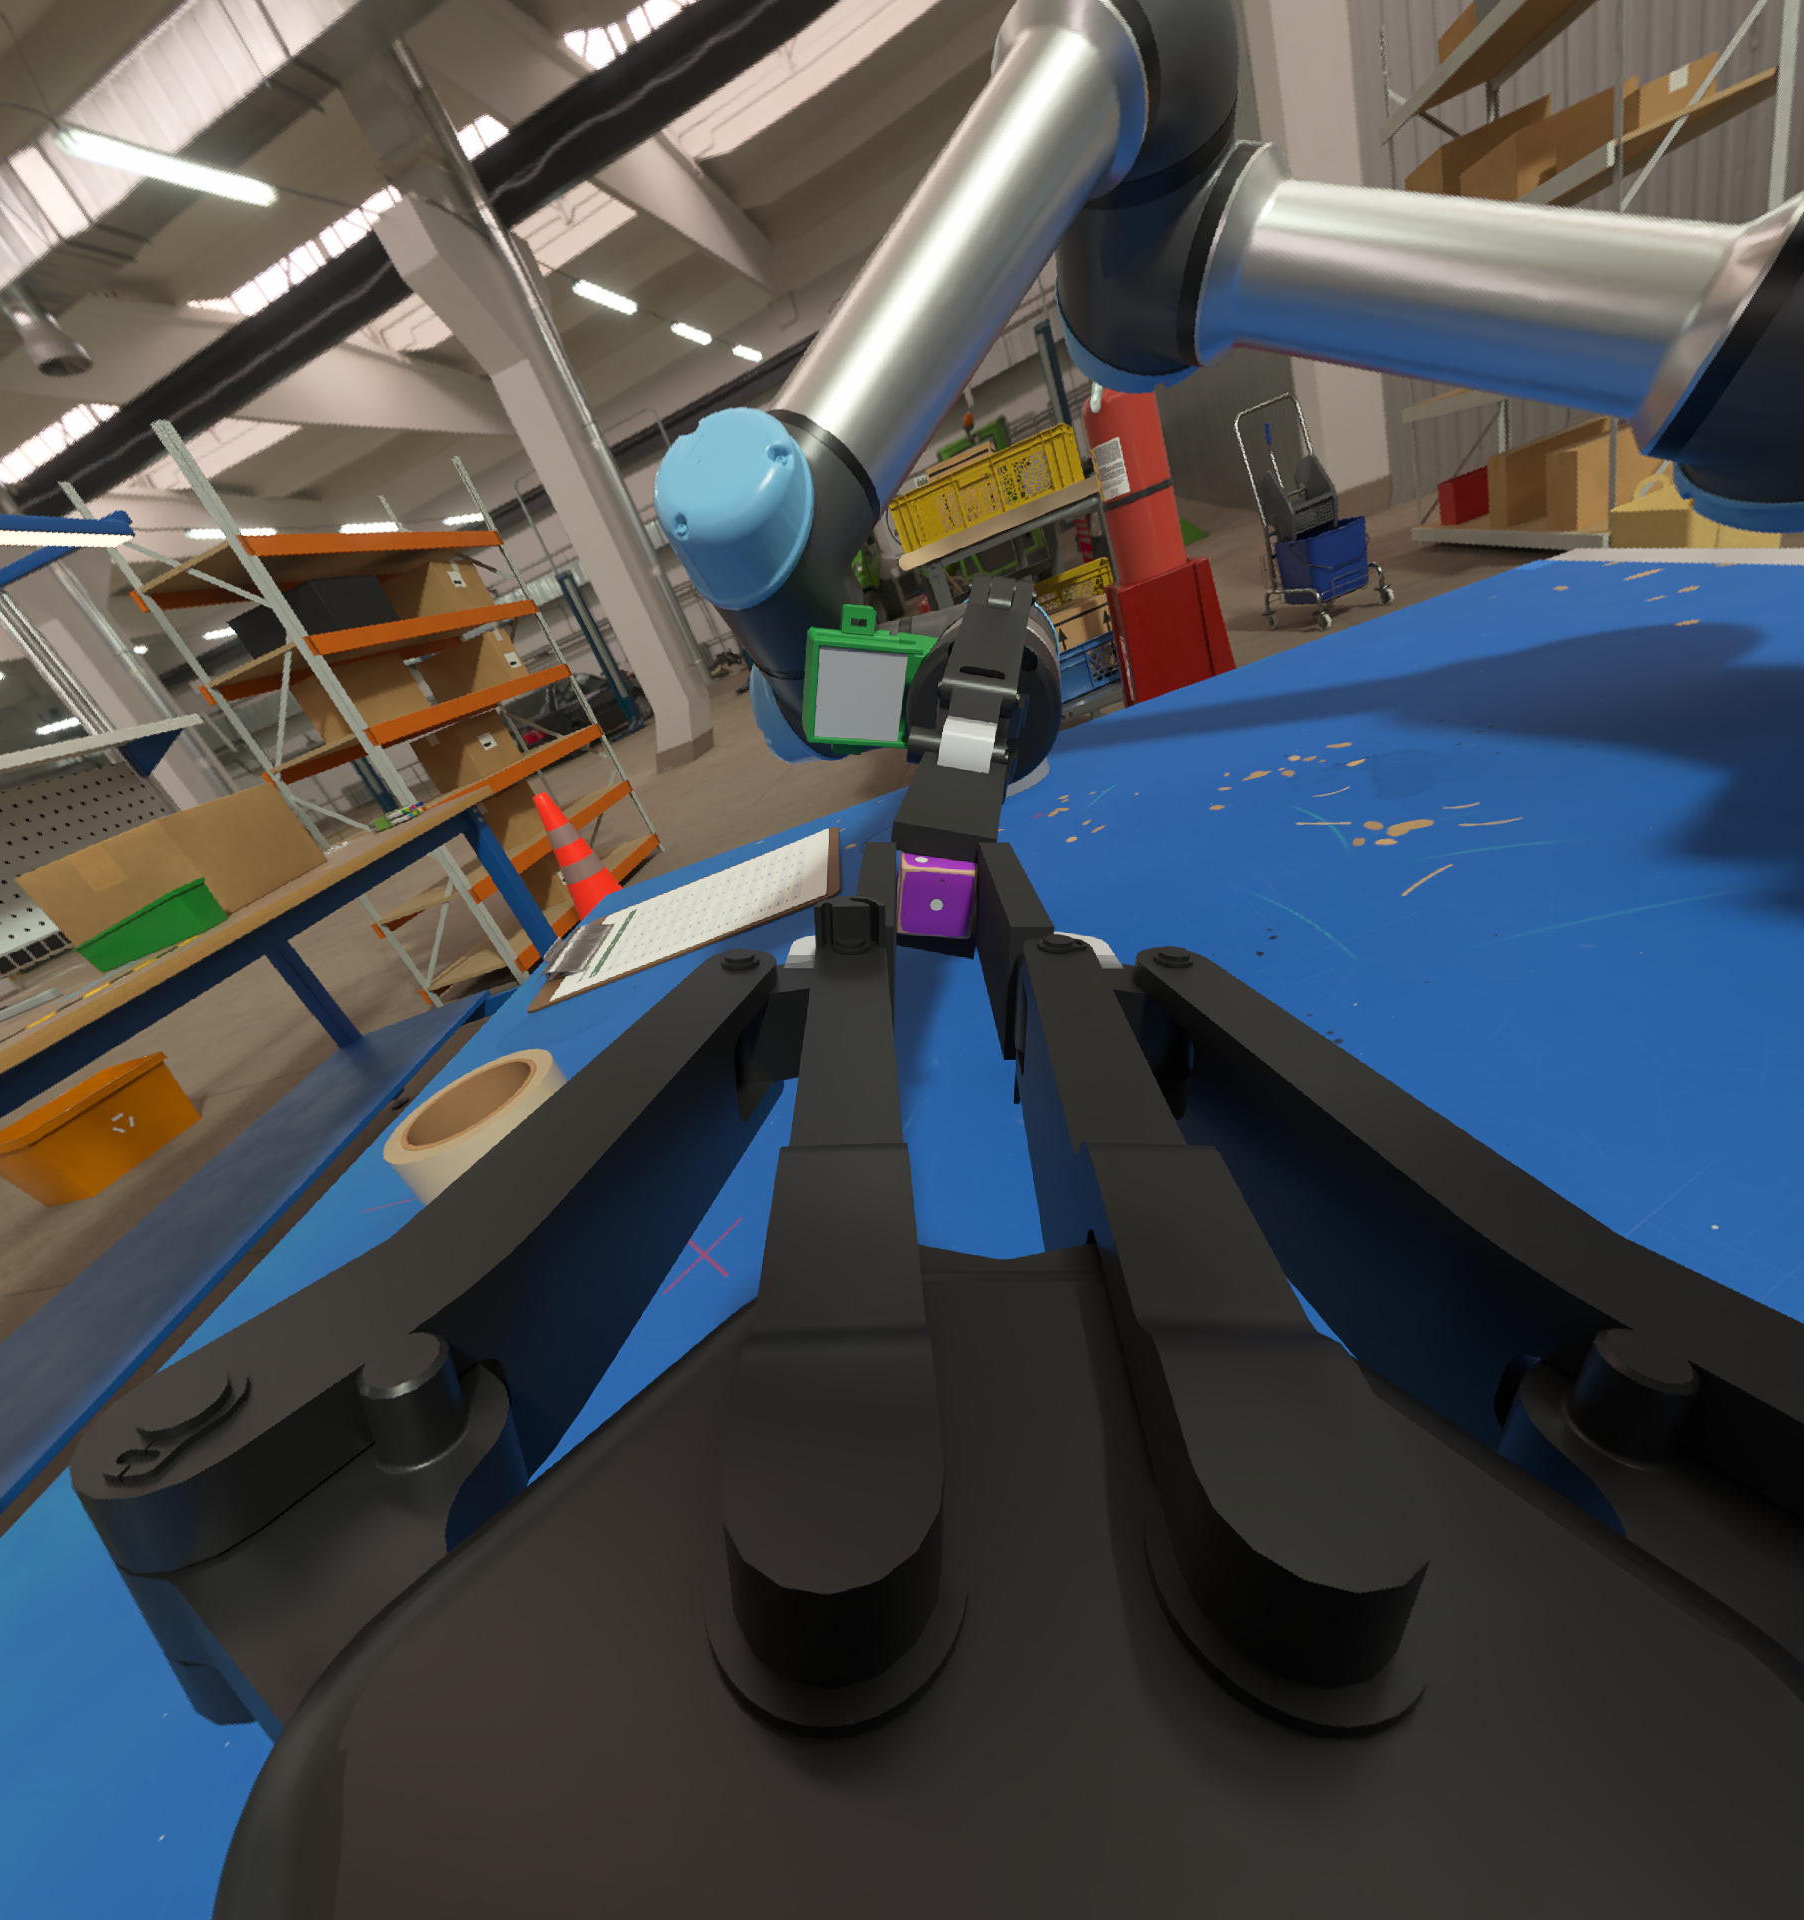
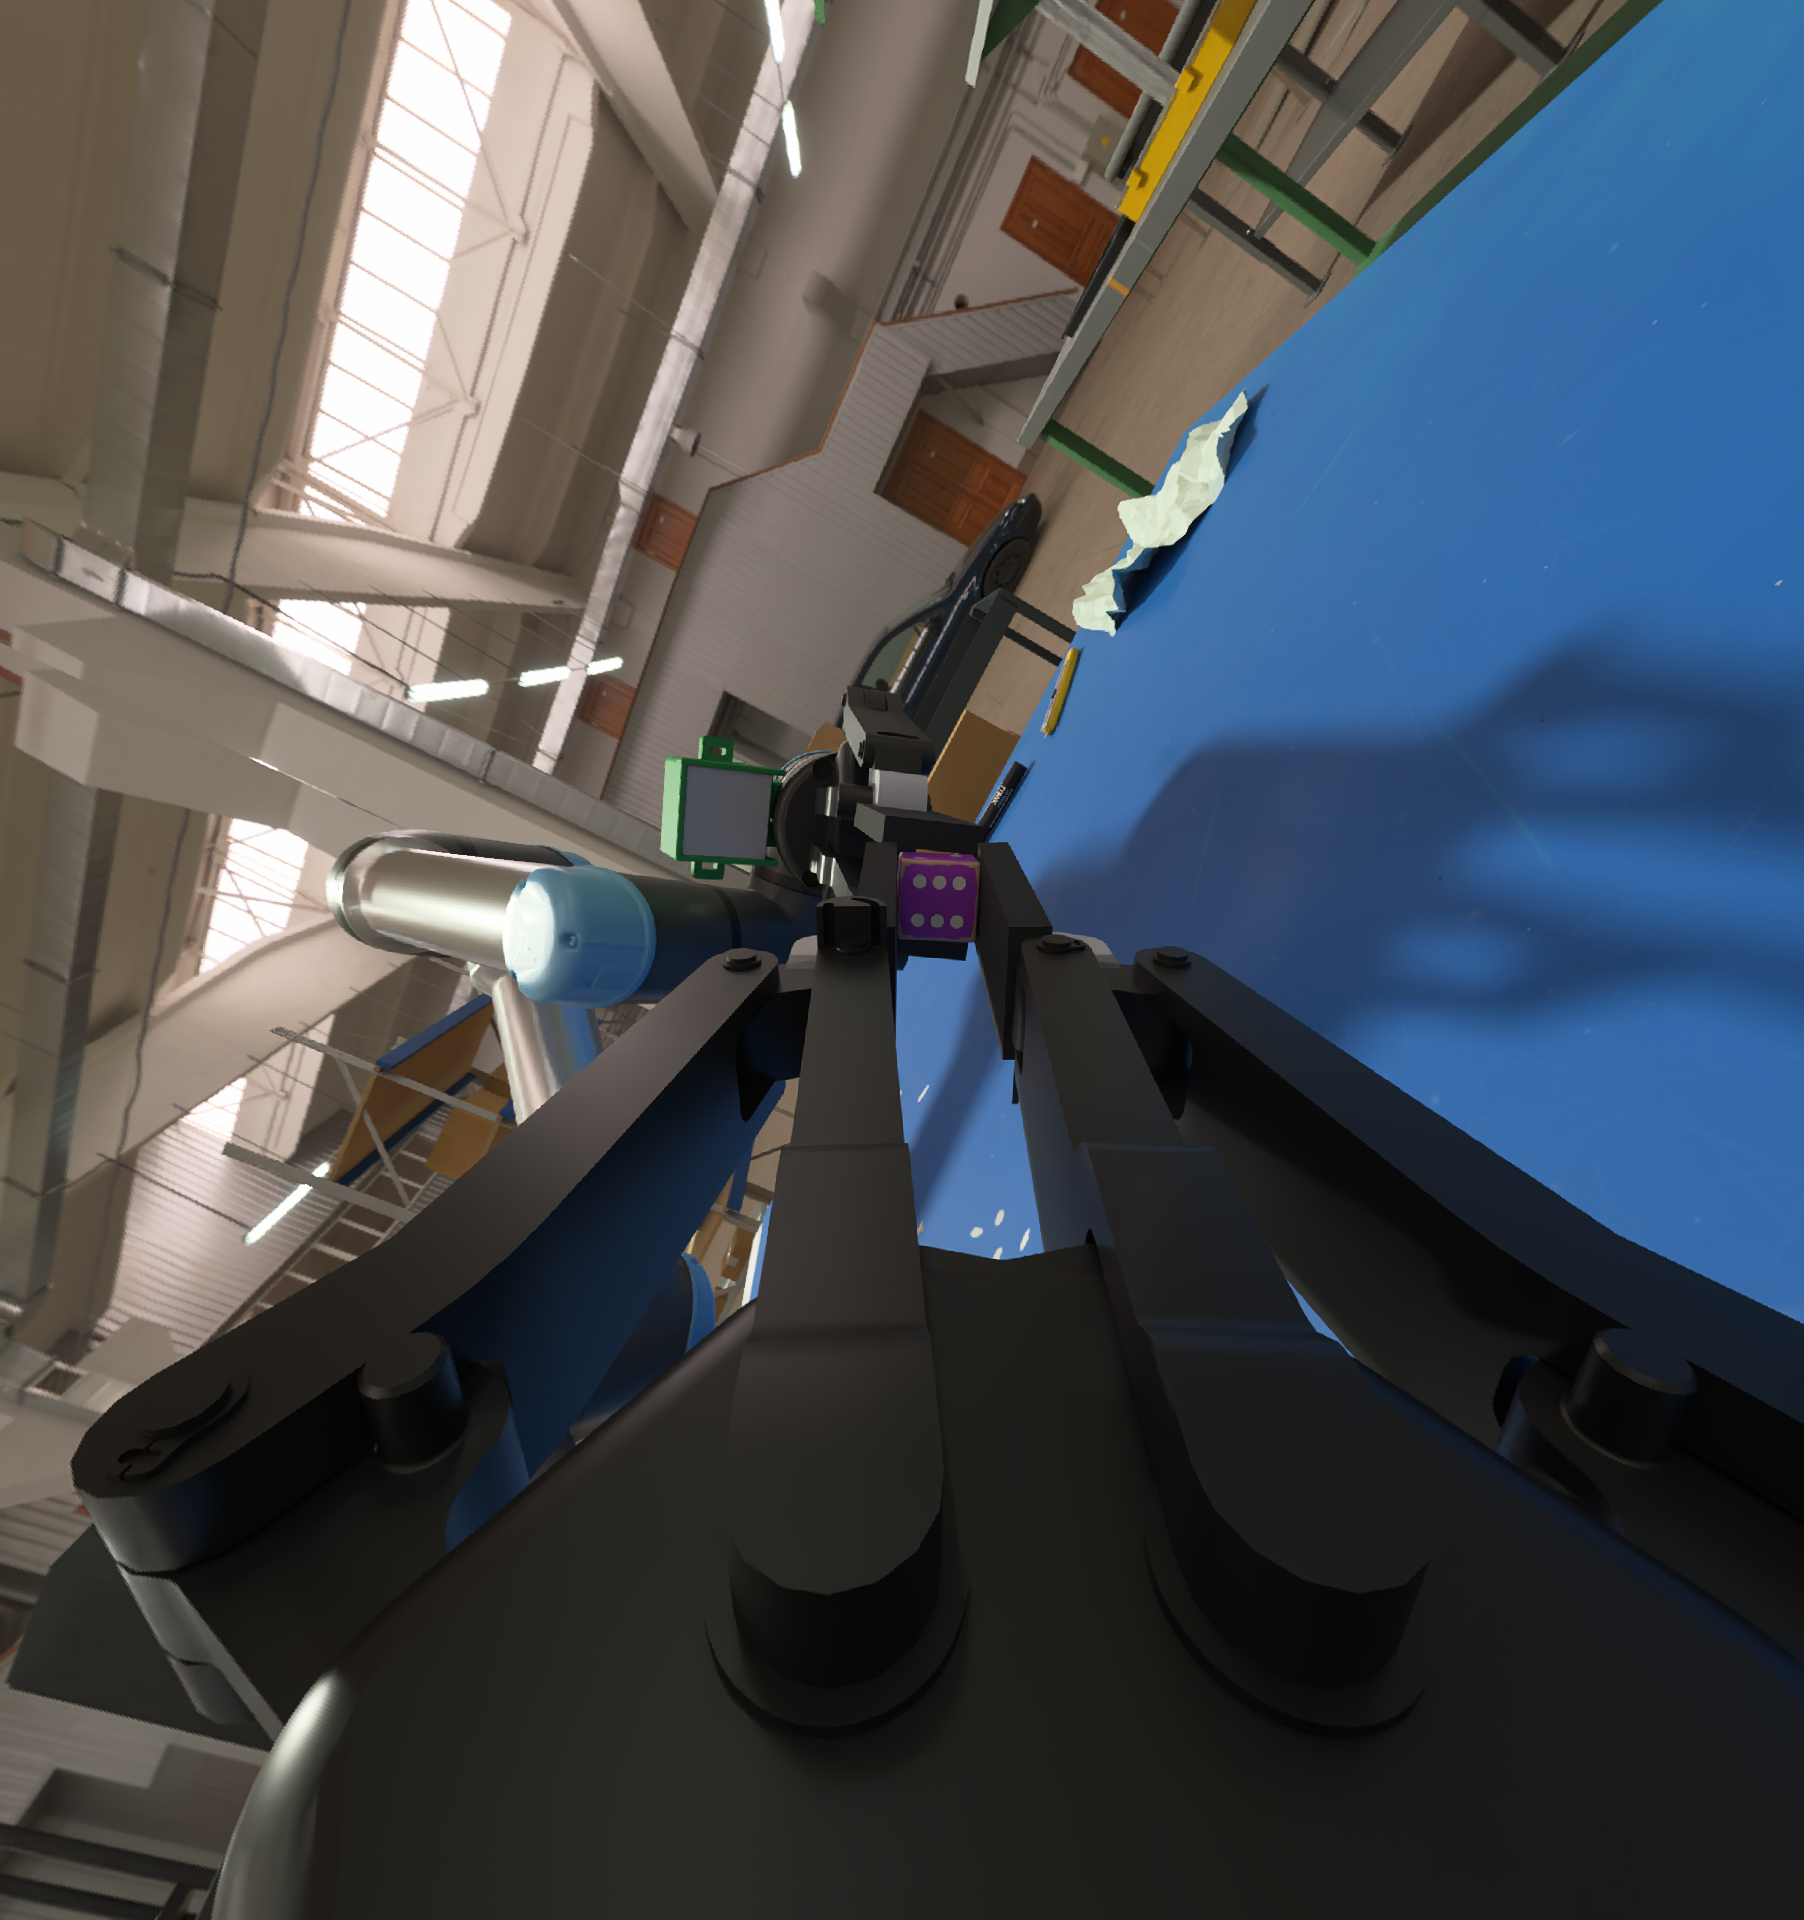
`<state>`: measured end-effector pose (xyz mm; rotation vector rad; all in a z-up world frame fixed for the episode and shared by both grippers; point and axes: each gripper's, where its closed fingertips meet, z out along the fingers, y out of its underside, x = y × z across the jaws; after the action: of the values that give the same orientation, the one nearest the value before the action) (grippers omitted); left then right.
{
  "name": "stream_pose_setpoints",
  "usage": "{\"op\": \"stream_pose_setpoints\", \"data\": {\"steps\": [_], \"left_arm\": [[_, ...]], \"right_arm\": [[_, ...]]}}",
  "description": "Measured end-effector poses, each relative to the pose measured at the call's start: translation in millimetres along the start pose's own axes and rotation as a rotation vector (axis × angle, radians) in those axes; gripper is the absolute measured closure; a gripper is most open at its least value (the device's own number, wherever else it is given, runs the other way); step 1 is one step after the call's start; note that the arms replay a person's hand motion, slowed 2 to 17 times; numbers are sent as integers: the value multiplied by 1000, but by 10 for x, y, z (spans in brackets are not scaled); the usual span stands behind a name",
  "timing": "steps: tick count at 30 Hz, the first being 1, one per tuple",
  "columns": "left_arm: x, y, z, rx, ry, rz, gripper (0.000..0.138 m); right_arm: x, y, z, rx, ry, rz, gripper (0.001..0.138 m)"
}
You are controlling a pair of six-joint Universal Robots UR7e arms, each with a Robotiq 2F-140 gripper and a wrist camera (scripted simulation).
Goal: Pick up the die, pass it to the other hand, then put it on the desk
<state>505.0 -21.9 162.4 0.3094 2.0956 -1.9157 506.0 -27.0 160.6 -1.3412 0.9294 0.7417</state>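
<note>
Pinching one die, two hands.

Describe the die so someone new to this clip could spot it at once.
Start at the blue desk. Above it, the left gripper and right gripper meet fingertip to fingertip. The small purple cube with white dots wedged between them is the die, the only purple thing there.

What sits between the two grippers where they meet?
The purple die, held above the blue desk. Both wrist views show it between the fingertips of the left gripper and the right gripper.
</note>
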Motion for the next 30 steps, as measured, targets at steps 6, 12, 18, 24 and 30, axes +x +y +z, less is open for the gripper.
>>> {"op": "stream_pose_setpoints", "data": {"steps": [6, 12, 18, 24, 30], "left_arm": [[13, -20, 16, 13, 5, -24, 134], [19, -13, 28, 20, 5, -52, 93], [28, 19, 48, 17, 8, -81, 77], [37, 57, 67, 15, 11, -107, 66], [46, 102, 85, 10, 13, -131, 60]], "right_arm": [[-9, -13, -75, 6, 38, -44, 119], [-36, -51, -213, 20, 82, -85, 119], [-78, -91, -396, 33, 138, -127, 119], [-91, -136, -635, 43, 227, -170, 119], [-85, -189, -935, 56, 348, -213, 119]]}}
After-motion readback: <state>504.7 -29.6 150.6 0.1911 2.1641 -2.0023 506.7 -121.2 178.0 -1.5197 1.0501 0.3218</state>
